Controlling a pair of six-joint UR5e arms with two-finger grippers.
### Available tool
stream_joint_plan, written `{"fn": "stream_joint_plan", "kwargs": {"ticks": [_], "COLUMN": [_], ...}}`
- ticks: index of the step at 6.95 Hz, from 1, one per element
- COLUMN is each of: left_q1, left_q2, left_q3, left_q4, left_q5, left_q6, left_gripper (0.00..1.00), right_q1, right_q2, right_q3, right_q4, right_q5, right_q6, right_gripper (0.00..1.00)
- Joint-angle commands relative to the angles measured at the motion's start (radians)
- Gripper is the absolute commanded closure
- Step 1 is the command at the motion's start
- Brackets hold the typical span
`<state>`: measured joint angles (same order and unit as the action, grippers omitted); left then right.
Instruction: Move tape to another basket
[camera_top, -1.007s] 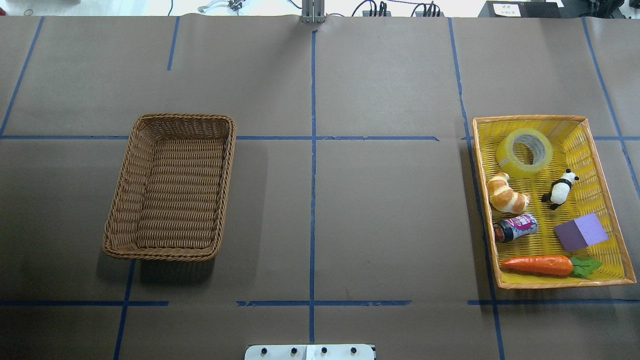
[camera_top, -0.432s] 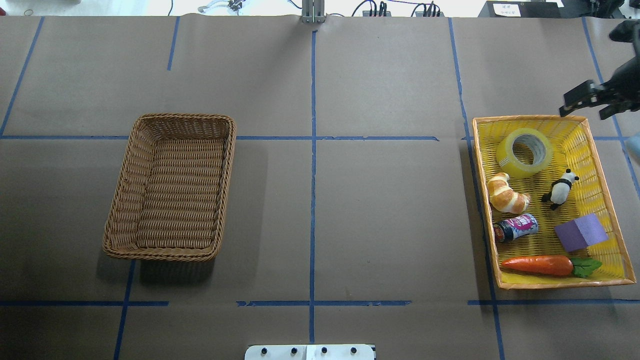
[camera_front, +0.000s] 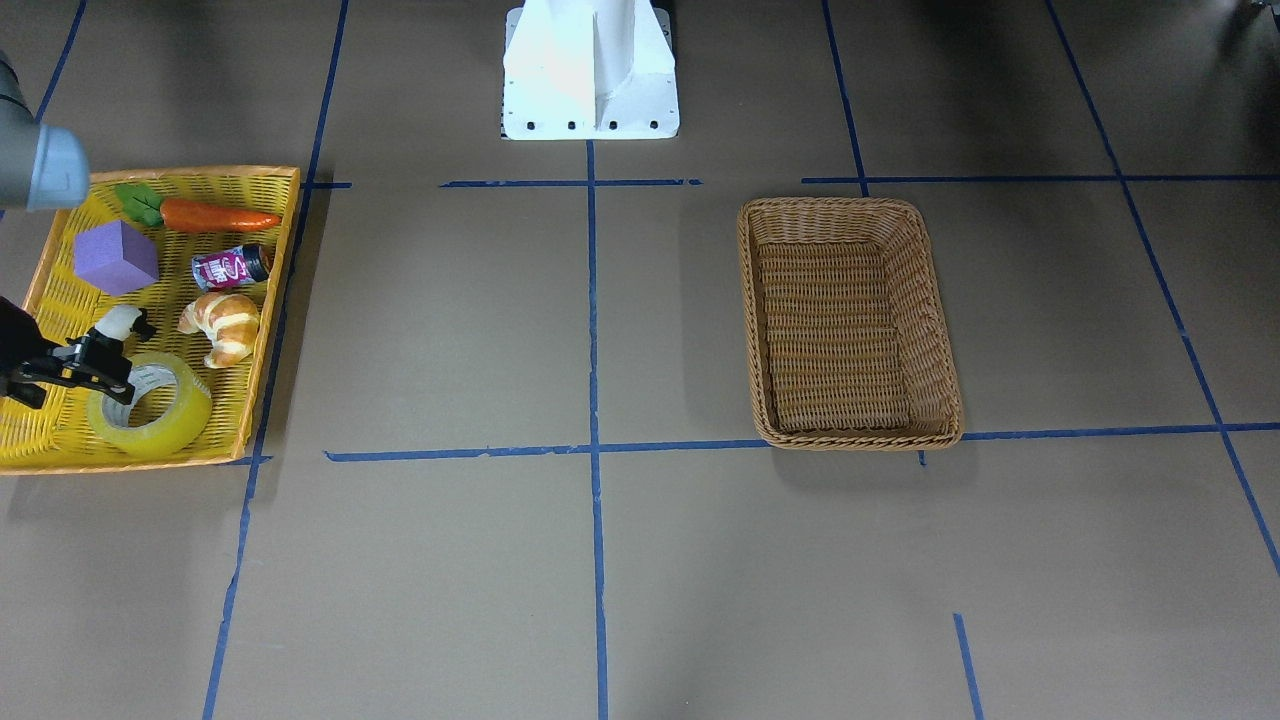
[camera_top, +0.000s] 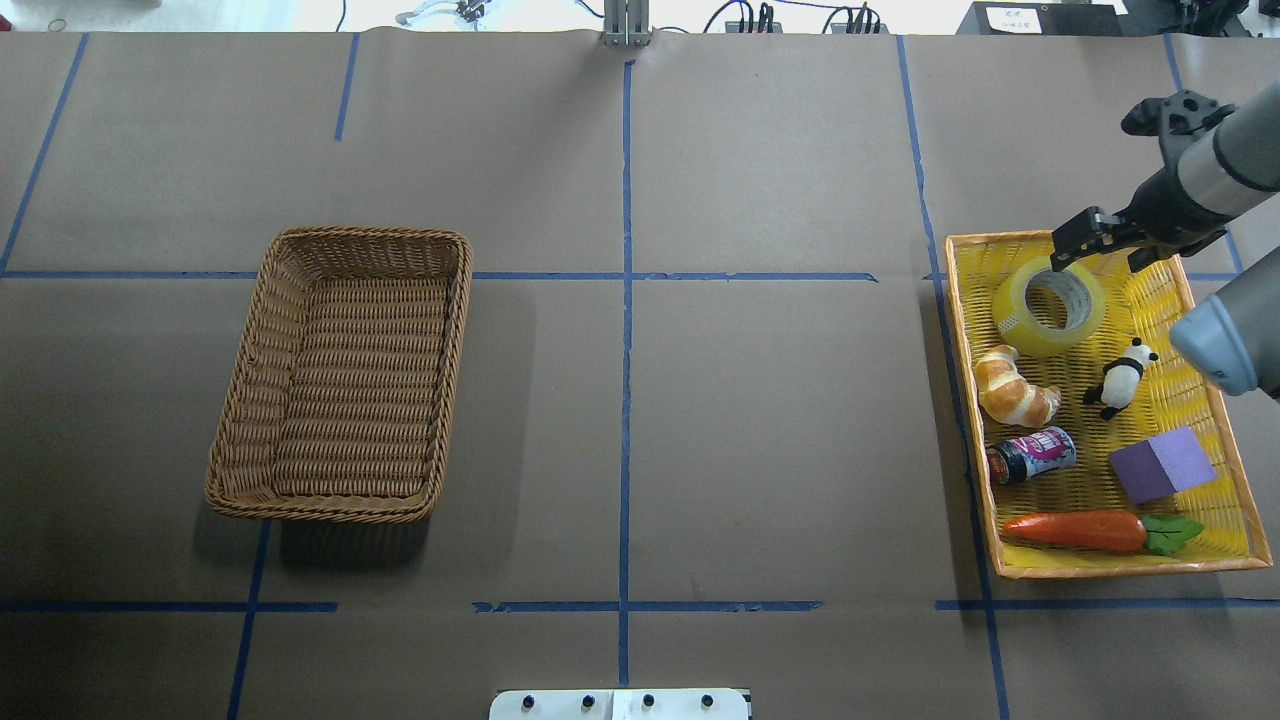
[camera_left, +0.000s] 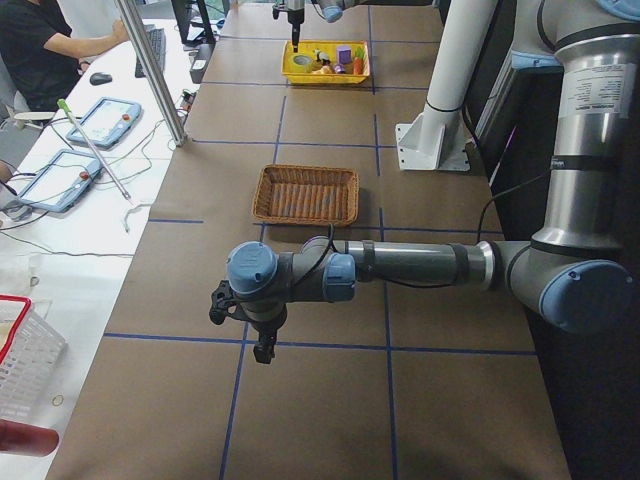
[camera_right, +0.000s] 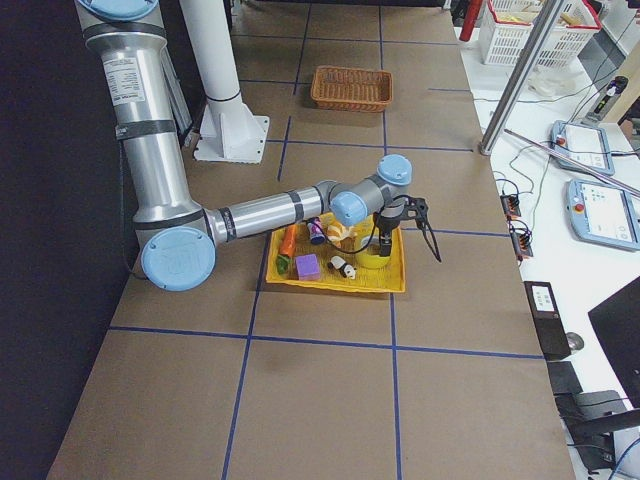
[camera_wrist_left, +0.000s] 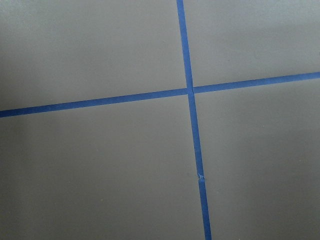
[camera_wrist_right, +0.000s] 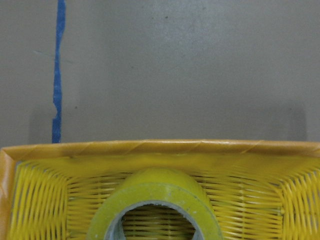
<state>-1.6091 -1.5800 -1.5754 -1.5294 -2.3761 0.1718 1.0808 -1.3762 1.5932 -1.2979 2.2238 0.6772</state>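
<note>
Tape (camera_top: 1050, 305) is being seen lying flat at the far end of the yellow tray (camera_top: 1000, 239). The right gripper (camera_top: 1110, 248) is being held over the roll's far edge, fingers spread wide. The roll is being crowded by a croissant (camera_top: 1015, 388) and a panda figure (camera_top: 1120, 378) just beside it; a can (camera_top: 1032, 455), purple block (camera_top: 1160, 464) and carrot (camera_top: 1080, 530) are being seen further down. One of each is being counted, six in all. One brown wicker basket (camera_top: 366, 234) is being seen well apart across the table (camera_top: 760, 420). The left gripper (camera_left: 258, 335) is being held low over blue lines (camera_wrist_left: 190, 90); its opening can't be told.
</note>
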Motion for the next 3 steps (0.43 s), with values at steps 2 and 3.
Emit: {"fn": "stream_joint_plan", "kwargs": {"ticks": [2, 3], "left_q1": [0.0, 0.0], "left_q2": [0.0, 0.0], "left_q3": [-0.002, -0.003], "left_q4": [0.0, 0.0], "left_q5": [-0.002, -0.002], "left_q6": [0.0, 0.0], "left_gripper": [0.0, 0.0], "right_q1": [-0.035, -0.035], "right_q2": [0.029, 0.019], "right_q3": [-0.078, -0.079], "right_q4": [0.003, 0.002], "right_q5": [-0.006, -0.006], "right_q6": [0.001, -0.002], "right_gripper": [0.01, 0.01]}}
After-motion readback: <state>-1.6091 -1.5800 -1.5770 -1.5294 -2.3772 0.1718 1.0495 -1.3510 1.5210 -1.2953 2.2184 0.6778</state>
